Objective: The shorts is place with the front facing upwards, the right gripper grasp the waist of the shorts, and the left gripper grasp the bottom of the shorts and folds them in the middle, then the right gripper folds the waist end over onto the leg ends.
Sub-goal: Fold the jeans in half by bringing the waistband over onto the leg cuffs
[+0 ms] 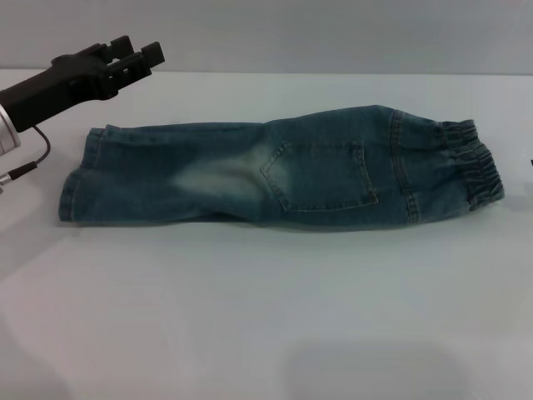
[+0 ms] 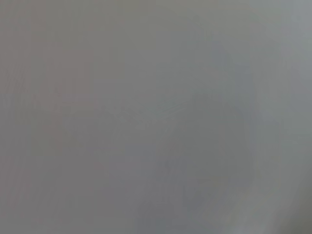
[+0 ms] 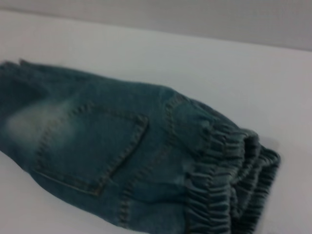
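One soft, limp shorts lies folded; left pincer hovers released far-left; grip the waist.

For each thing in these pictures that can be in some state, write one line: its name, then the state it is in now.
shorts: folded lengthwise in half, lying flat on the table, a patch pocket facing up.
waist of the shorts: gathered, at the robot's right, not gripped.
leg ends: stacked, at the robot's left, not gripped.
left gripper: raised beyond the leg ends, holding nothing.
right gripper: out of view.
table: white, bearing the shorts.
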Robot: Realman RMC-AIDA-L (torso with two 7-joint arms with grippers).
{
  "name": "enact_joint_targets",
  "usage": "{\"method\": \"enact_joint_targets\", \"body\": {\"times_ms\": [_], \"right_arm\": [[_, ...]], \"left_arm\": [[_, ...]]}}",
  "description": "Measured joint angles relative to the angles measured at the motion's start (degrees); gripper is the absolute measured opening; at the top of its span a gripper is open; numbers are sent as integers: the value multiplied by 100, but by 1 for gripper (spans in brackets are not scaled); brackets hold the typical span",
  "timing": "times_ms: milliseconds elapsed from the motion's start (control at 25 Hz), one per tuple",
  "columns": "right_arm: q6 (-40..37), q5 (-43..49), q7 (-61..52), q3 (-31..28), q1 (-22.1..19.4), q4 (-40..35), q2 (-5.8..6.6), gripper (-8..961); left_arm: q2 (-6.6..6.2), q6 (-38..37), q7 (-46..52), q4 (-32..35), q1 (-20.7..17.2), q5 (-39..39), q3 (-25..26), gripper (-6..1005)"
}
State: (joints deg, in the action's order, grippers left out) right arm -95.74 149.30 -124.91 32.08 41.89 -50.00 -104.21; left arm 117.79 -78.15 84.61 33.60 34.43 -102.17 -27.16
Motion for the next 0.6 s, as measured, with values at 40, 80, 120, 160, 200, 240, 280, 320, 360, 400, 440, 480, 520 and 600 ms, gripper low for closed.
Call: {"method": "enact_joint_targets", "body": {"times_ms": [40, 80, 120, 160, 200, 240, 280, 320, 360, 400, 440, 480, 520, 600], "right_arm": [[30, 117, -22, 4, 58, 23, -13, 555], [71, 225, -44, 12, 109, 46, -26, 554], [138, 314, -67, 17, 140, 67, -45, 554], [235, 377, -85, 28, 160, 83, -72, 554], [286, 405, -94, 41, 161, 94, -97, 554], [380, 421, -99, 75, 152, 98, -124, 554], [451, 433, -101, 116, 133, 105, -162, 554], [519, 433, -100, 158, 107, 107, -200, 554], [588, 433, -100, 185, 80, 107, -240, 554], [639, 430, -97, 201, 59, 107, -275, 554], [687, 422, -80, 215, 36, 107, -317, 554], [736, 419, -57, 235, 14, 106, -364, 554], [774, 418, -38, 250, -3, 106, -399, 554], [907, 418, 1, 285, -31, 106, -468, 554]], "left_arm": [[-2, 0, -54, -46, -2, 37, 0, 683], [-2, 0, -96, -79, -10, 64, 1, 683], [-2, 0, -123, -104, -20, 90, 2, 682], [-2, 0, -149, -135, -29, 108, 2, 682], [-3, 0, -164, -165, -36, 125, 1, 682], [-6, 0, -174, -187, -41, 133, 0, 682], [-11, 0, -189, -210, -51, 134, 0, 682], [-12, -1, -192, -214, -60, 134, 1, 682], [-14, -2, -192, -216, -68, 136, 3, 682], [-14, -6, -193, -217, -72, 136, 3, 682], [-14, -11, -193, -218, -75, 136, 2, 682], [-13, -15, -193, -219, -77, 137, 1, 682], [-8, -18, -194, -221, -77, 137, 0, 682], [-3, -19, -194, -234, -65, 138, 0, 681]]}}
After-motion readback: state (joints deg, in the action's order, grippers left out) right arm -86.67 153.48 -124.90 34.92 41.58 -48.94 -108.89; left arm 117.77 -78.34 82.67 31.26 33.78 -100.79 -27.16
